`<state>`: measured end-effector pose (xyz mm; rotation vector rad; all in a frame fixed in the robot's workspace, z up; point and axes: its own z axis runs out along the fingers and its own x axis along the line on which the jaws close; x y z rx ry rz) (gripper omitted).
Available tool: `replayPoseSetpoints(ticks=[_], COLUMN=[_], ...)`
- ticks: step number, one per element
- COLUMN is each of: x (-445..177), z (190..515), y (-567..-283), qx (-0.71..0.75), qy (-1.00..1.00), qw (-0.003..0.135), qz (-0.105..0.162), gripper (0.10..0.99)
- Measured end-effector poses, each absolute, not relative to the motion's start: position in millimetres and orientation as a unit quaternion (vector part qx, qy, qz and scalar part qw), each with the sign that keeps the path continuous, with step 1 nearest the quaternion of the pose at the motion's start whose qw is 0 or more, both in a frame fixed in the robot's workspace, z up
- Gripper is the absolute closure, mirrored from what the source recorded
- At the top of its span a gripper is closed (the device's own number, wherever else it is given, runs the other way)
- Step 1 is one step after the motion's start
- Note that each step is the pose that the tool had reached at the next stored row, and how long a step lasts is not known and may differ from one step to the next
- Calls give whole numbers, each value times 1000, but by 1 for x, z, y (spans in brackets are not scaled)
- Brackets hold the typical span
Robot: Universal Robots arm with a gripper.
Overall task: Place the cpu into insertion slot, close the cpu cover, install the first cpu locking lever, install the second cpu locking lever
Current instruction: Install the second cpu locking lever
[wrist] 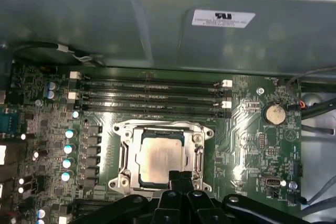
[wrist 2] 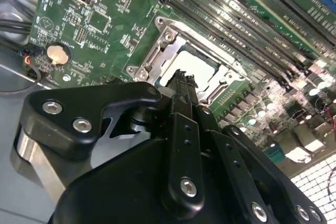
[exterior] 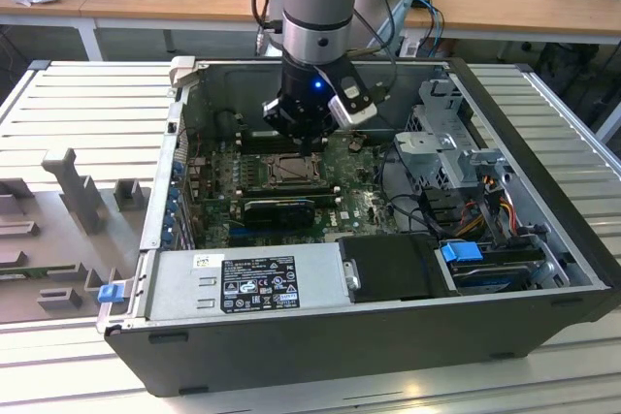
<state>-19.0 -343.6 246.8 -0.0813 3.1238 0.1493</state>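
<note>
The cpu (wrist: pixel 157 156), a pale silver square, lies in the insertion slot (wrist: pixel 157 131) on the green motherboard; it also shows in the second wrist view (wrist 2: pixel 198 67) and the exterior view (exterior: pixel 289 173). The cpu cover (wrist: pixel 124 156), a silvery window frame, lies flat around the chip, seen in the second wrist view too (wrist 2: pixel 152 59). My gripper (wrist: pixel 181 178) is shut with nothing between its black fingers. Its tip (wrist 2: pixel 182 80) sits at one edge of the cpu and hides that edge. In the exterior view the gripper (exterior: pixel 309 150) hangs inside the open case, just above the socket.
Long black memory slots (wrist: pixel 149 93) run just beyond the socket, below the case wall (wrist: pixel 157 30). A coin battery (wrist: pixel 273 113) and cables (exterior: pixel 485 210) lie towards the drive cage (exterior: pixel 446 143). A black card (exterior: pixel 277 208) and the power supply (exterior: pixel 247 283) stand on the socket's near side.
</note>
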Motion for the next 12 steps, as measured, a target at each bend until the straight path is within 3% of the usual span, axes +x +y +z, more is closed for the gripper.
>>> replayPoseSetpoints(ticks=[7, 12], x=[-19, -23], z=[243, 241], y=[-369, -377], qx=[-26, -26], qy=[998, 997], qw=[-3, -2], qz=[51, 72], gripper=[980, 980])
